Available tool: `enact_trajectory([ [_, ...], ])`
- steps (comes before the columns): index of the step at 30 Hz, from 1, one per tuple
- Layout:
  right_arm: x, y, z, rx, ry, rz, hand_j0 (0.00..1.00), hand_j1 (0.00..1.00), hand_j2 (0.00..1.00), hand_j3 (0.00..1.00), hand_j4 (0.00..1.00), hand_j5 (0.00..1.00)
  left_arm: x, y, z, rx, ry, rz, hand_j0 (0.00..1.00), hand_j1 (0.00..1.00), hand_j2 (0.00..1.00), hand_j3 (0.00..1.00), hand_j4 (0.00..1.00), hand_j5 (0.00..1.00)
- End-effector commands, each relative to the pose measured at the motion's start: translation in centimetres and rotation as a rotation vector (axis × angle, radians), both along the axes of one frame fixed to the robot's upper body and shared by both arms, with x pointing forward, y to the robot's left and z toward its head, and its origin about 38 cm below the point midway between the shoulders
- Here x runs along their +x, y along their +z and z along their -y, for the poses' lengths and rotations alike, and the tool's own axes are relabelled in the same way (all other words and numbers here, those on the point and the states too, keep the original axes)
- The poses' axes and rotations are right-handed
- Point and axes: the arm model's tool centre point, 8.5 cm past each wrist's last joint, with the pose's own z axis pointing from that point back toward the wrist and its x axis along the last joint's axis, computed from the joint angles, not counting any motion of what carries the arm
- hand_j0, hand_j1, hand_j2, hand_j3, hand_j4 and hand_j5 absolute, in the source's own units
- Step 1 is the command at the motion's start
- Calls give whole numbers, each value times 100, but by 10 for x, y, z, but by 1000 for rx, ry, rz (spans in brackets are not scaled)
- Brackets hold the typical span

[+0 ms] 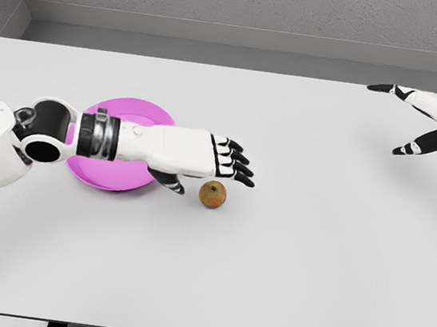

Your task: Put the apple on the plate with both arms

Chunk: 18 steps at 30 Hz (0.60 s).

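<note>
A small yellow-green apple lies on the white table, just right of the pink plate. My left hand reaches across the plate and hovers just above and behind the apple, palm down, fingers stretched out and holding nothing. Its thumb points down beside the plate's right rim. My forearm hides the plate's middle. My right hand is far off at the upper right edge, fingers spread and empty, well away from the apple.
The white table stretches wide in front and to the right of the apple. A grey wall runs behind the table's far edge.
</note>
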Motion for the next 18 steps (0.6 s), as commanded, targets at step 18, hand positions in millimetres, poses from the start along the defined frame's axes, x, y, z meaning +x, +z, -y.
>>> enact_trajectory([
  [18,-2,5,2,-4,2,8,100,100,100,100,100,100,9,-33,19,94,-3,11,92,92,92,92,92,92],
])
